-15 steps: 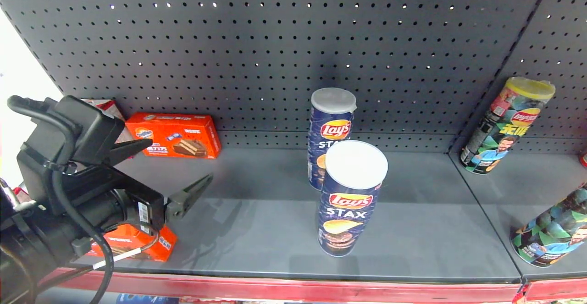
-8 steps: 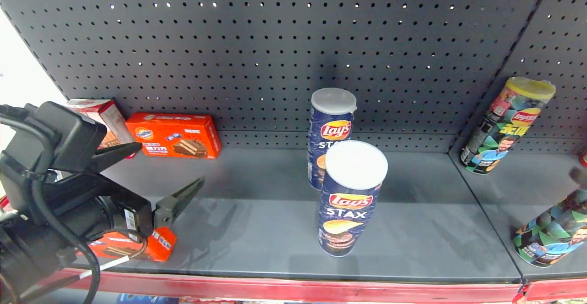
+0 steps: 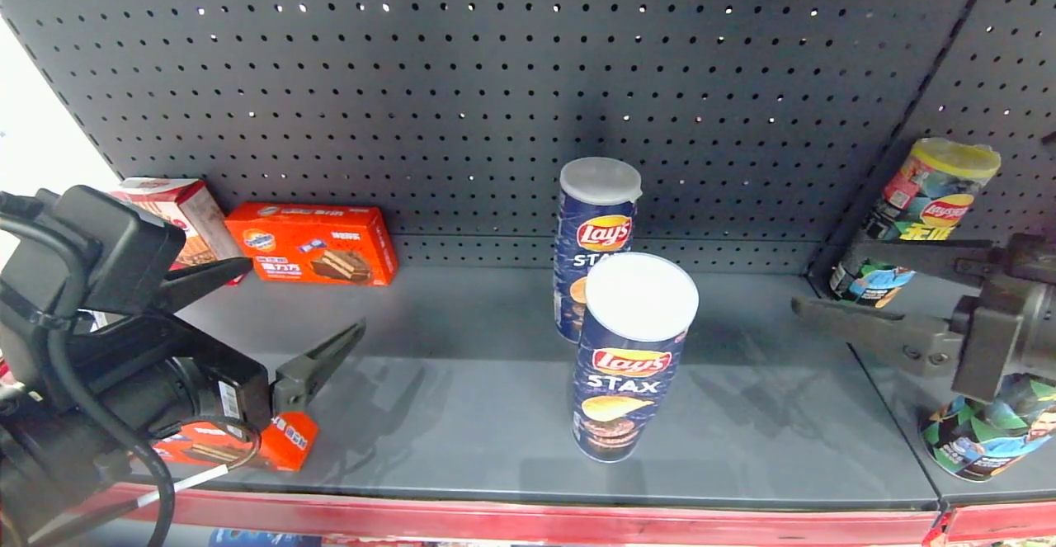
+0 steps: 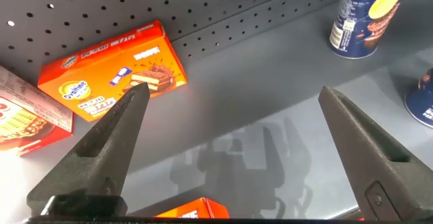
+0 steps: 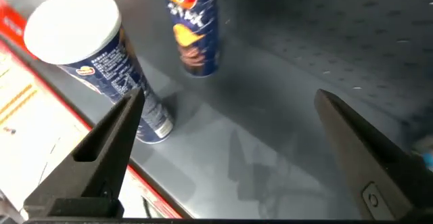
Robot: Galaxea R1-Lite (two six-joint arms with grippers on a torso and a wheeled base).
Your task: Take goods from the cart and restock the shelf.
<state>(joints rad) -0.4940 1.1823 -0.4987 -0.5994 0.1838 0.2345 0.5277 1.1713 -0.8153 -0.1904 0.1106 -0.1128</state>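
Grey shelf (image 3: 462, 415) bearing front can (image 3: 631, 365), pegboard (image 3: 412, 77) rising behind it, left gripper (image 3: 305, 295) and right gripper (image 3: 825, 276) flanking it, both gaping empty

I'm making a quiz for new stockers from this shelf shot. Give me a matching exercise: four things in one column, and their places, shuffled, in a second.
Things
1. white-lidded blue can
2. grey-lidded blue can
3. yellow-lidded can
4. left end effector

Places
A. mid-shelf, at the back, nearer the pegboard
B. above the orange box at the left front corner
C. right-hand bay
D. mid-shelf, nearer the red front edge

Pairs: 1-D, 2-A, 3-C, 4-B
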